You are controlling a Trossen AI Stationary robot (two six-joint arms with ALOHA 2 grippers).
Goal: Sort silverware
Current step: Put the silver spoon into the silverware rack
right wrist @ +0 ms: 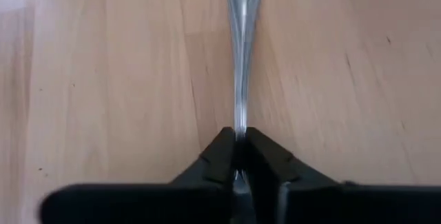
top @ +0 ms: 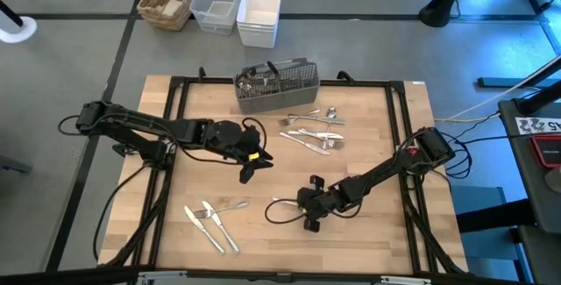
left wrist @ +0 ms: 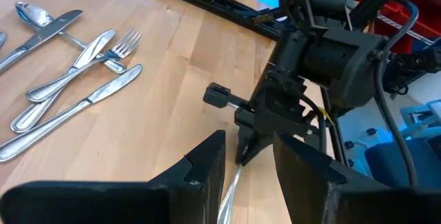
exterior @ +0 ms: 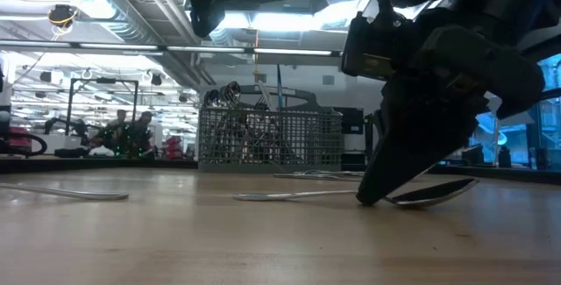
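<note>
On the bench [top: 386, 232], front centre: one piece of silverware [right wrist: 241, 58], lying flat, slim polished handle running straight away from my right tool [right wrist: 240, 156].

State of right tool: fingers pinched together on the near end of that handle, tips down at the wood, piece not lifted.

State of left tool [left wrist: 249, 172]: fingers apart, nothing between them, hovering mid-bench and looking down on the right tool.

Other stock: a small group of two knives and a fork at the front left of the bench; a looser scatter [top: 314, 130] just in front of the grey mesh caddy [top: 276, 85], which stands at the back edge with several pieces upright in it.

Kind of piece held: probably a spoon, judging by the rounded end seen from bench level, though my tool hides most of it.

Handling, as I judge it: light, rigid, smooth metal, not fragile. Slippery; it could pivot or slide in a narrow pinch. Best taken across the handle near its balance point, not at the very tip; an end grip will let the heavy end droop.
</note>
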